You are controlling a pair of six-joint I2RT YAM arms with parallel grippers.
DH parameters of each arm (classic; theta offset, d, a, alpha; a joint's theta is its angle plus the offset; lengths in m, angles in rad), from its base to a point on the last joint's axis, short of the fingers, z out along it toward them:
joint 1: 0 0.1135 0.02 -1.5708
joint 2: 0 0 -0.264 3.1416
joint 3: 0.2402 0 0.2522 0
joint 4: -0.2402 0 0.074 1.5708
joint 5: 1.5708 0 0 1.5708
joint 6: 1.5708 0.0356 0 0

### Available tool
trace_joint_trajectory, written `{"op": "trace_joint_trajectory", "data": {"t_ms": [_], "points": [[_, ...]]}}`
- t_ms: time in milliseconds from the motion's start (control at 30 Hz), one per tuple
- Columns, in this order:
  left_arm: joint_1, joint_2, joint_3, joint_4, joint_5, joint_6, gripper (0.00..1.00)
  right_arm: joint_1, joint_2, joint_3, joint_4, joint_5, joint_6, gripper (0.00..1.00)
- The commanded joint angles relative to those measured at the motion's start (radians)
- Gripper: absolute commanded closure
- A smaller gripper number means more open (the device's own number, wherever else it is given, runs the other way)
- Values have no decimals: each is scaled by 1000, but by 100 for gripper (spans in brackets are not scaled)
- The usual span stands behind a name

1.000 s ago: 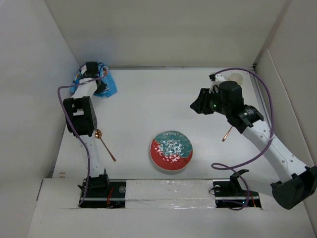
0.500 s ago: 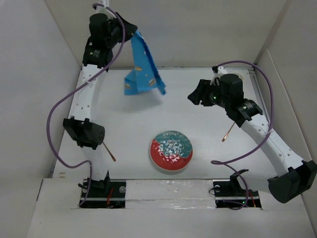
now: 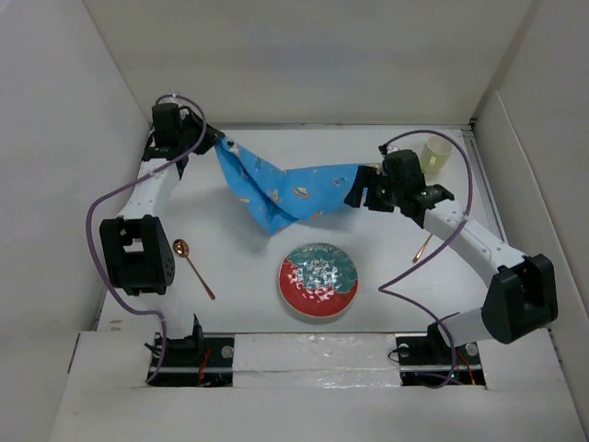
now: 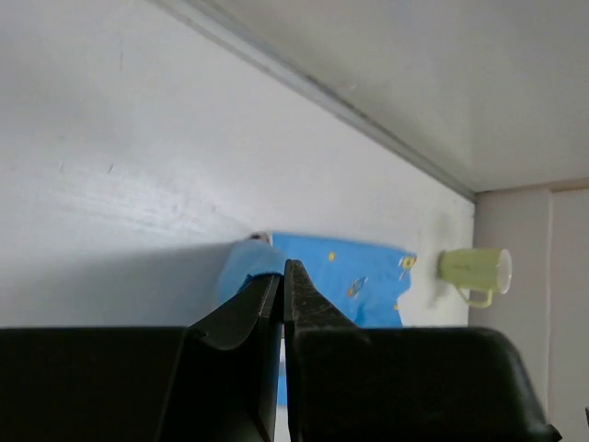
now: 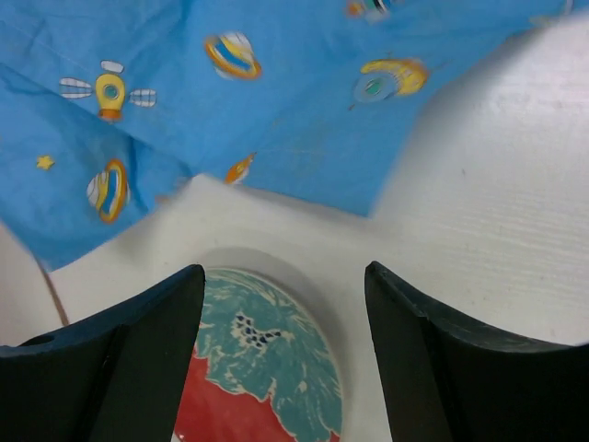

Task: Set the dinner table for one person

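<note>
The white tabletop [image 3: 248,295], boxed in by white walls [image 3: 55,184], carries everything in view. Near the middle of its near edge sits a round plate [image 3: 317,279] glazed red and teal. Toward the near left corner lies a copper spoon [image 3: 196,273], its bowl pointing away from the near edge. To the right of the plate, well apart from it, lies a second slim copper utensil [image 3: 422,247]; its type is too small to tell.

Beyond the plate a blue cloth [image 3: 285,189], printed with small planets and rockets, spans the middle of the tabletop. Its lowest fold sags toward the plate, and I cannot tell whether it touches the surface.

The right end effector [image 3: 354,193] is at the cloth's right end. In the wrist view, the right end effector [image 5: 283,272] has its fingers spread wide with nothing between them, the cloth [image 5: 276,110] just ahead and the plate [image 5: 262,368] below.

Near the far left corner, the left end effector [image 3: 212,143] is pinched tight on the cloth's other end. The left wrist view shows its tips [image 4: 282,276] closed over the blue edge [image 4: 340,276].

A pale yellow-green cup [image 3: 437,154] rests in the far right corner.
</note>
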Motion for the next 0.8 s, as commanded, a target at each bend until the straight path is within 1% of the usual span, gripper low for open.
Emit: {"op": "trace_joint_trajectory", "data": {"t_ms": [0, 100, 133, 300, 400, 433, 533, 667, 767], "points": [[13, -34, -35, 103, 17, 13, 100, -20, 14, -42, 64, 74, 21, 25], [13, 25, -38, 88, 20, 26, 100, -40, 112, -35, 61, 97, 18, 24], [13, 36, -34, 88, 20, 27, 100, -40, 112, -35, 64, 103, 18, 24], [23, 56, -35, 69, 13, 46, 100, -50, 239, 8, 98, 111, 55, 24], [23, 41, -54, 69, 8, 54, 100, -50, 316, 70, 43, 115, 81, 29], [23, 32, -63, 71, 8, 56, 100, -36, 351, 93, 10, 123, 84, 32], [23, 24, -74, 66, 6, 68, 100, -17, 358, 85, -33, 184, 98, 35], [23, 9, -90, 66, 5, 74, 100, 52, 349, 71, -90, 247, 106, 35], [23, 1, -97, 69, 8, 80, 100, 67, 379, 82, -144, 293, 118, 35]]}}
